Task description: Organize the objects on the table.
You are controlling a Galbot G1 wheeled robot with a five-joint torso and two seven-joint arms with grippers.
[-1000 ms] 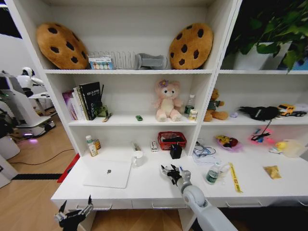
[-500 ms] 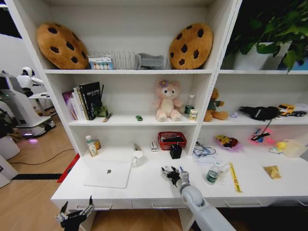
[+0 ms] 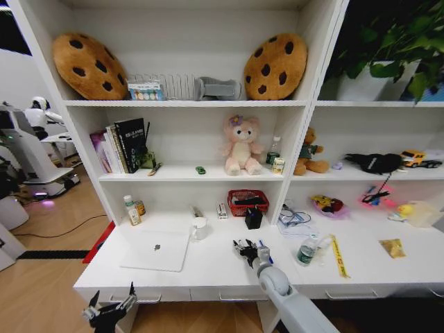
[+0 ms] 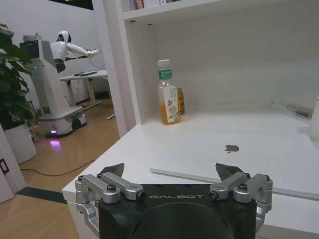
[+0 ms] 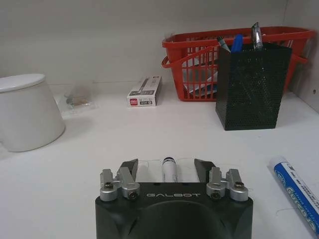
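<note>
Pen (image 5: 168,168) | white, lying on surface (image 3: 208,267) between apart jaws of right gripper (image 5: 168,172), lined up for a pinch, likely bound for mesh cup (image 5: 251,84) | blue pen (image 5: 297,191) just beside | left gripper (image 4: 175,172) apart, idle off surface edge near laptop (image 4: 234,157) | writing: "GALBOT" on both grippers

The white tabletop (image 3: 215,267) carries a silver laptop (image 3: 156,250), white cup (image 3: 199,227), black mesh pen holder (image 3: 254,218), red basket (image 3: 248,202), clear green-labelled bottle (image 3: 306,251) and yellow measuring strip (image 3: 338,254).
</note>
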